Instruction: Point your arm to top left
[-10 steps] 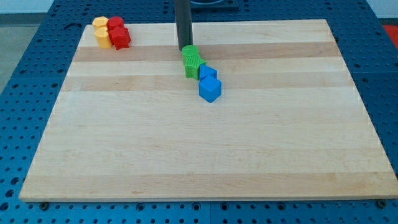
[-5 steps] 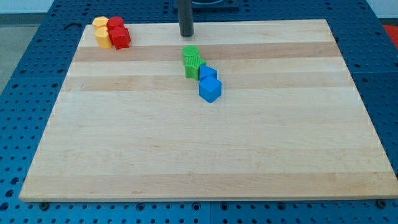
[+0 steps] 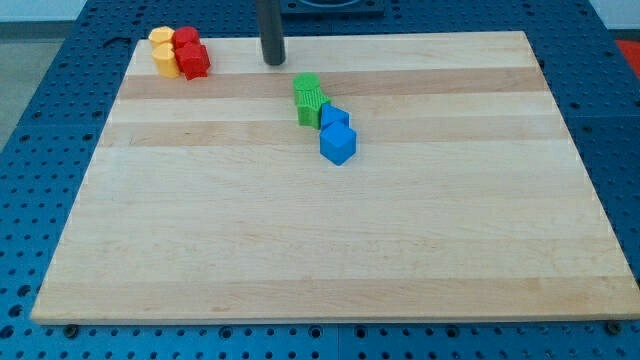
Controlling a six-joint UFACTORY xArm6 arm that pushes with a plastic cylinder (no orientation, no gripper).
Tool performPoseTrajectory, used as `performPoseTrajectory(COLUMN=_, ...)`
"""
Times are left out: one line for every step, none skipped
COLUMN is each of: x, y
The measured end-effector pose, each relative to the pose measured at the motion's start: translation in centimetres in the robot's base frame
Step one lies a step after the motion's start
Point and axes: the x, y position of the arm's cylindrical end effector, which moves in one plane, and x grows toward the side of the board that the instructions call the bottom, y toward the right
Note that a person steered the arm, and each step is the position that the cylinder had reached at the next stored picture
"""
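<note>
My tip [image 3: 273, 62] is near the top edge of the wooden board [image 3: 320, 230], left of the middle. It touches no block. It stands up and to the left of the green blocks [image 3: 310, 98] and well to the right of the red blocks [image 3: 190, 54] and yellow blocks [image 3: 162, 50] in the top left corner. Two blue blocks [image 3: 336, 135] sit just below and right of the green ones, touching them.
The board lies on a blue perforated table [image 3: 40, 130]. The red and yellow blocks form one tight cluster at the board's top left corner. The green and blue blocks form a diagonal row near the top middle.
My tip has moved away from the green blocks, first up, then to the left along the top edge. No block has moved.
</note>
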Motion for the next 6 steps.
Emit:
performPoseTrajectory(x=5.1, y=-6.1)
performPoseTrajectory(x=7.0, y=-15.9)
performPoseTrajectory(x=6.9, y=-20.6)
performPoseTrajectory(x=6.7, y=-20.9)
performPoseTrajectory(x=5.8, y=-20.9)
performPoseTrajectory(x=1.2, y=-20.8)
